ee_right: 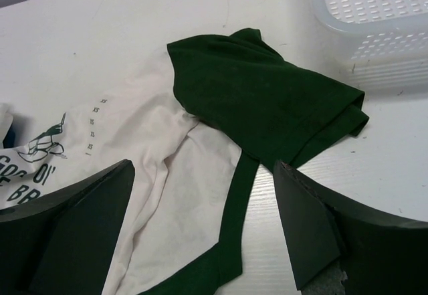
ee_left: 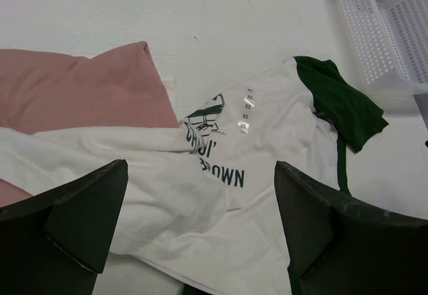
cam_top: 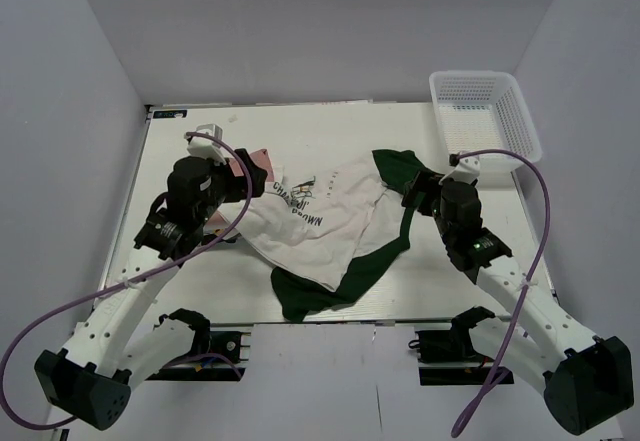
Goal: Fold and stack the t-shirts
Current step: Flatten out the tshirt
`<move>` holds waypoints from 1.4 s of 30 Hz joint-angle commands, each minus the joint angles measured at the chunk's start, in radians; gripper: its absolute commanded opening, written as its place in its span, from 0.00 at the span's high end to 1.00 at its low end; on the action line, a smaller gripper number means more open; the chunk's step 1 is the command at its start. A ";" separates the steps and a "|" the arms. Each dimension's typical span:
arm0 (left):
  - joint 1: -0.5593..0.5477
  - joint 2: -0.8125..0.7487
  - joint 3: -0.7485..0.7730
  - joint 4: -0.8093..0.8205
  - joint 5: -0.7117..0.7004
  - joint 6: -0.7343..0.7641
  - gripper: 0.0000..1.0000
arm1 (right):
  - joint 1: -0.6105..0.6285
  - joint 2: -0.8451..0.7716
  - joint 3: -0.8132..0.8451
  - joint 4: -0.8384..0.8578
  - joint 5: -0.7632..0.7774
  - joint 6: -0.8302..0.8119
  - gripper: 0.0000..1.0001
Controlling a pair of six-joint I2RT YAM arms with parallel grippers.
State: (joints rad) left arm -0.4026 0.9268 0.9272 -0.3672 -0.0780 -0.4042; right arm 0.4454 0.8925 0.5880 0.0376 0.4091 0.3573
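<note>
The cream-white t-shirt (cam_top: 318, 229) with dark green sleeves and "Charlie Brown" print lies crumpled mid-table, also in the left wrist view (ee_left: 221, 194) and right wrist view (ee_right: 174, 174). Its green sleeve (ee_right: 261, 97) points toward the basket. A dusty pink folded shirt (ee_left: 73, 87) lies under its left part, peeking out by the left arm (cam_top: 262, 161). My left gripper (cam_top: 232, 193) hovers open over the cream shirt's left side (ee_left: 197, 235). My right gripper (cam_top: 415, 199) hovers open above the green sleeve and side seam (ee_right: 204, 235). Neither holds cloth.
A white plastic mesh basket (cam_top: 484, 113) stands at the table's back right corner, also in the left wrist view (ee_left: 394, 27) and right wrist view (ee_right: 374, 21). Bare white tabletop (cam_top: 300, 126) lies behind the shirts. Grey walls enclose the table.
</note>
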 commanded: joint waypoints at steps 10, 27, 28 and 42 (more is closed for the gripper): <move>0.015 -0.048 -0.030 0.017 -0.094 -0.019 0.00 | 0.068 0.282 0.129 0.228 -0.381 -0.018 0.10; 0.015 -0.013 -0.036 -0.062 -0.258 -0.080 0.00 | 0.315 0.979 0.466 0.246 -0.432 0.072 0.10; 0.015 -0.003 -0.036 -0.062 -0.258 -0.081 0.00 | 0.317 0.974 0.452 0.242 -0.414 0.083 0.10; 0.015 0.076 0.007 -0.104 -0.298 -0.113 0.00 | 0.220 0.591 -0.049 -0.094 -0.104 0.341 0.10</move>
State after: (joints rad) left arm -0.3916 0.9955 0.8871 -0.4610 -0.3603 -0.5068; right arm 0.6838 1.5303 0.6388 0.2138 0.2176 0.6075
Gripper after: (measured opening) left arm 0.997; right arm 0.898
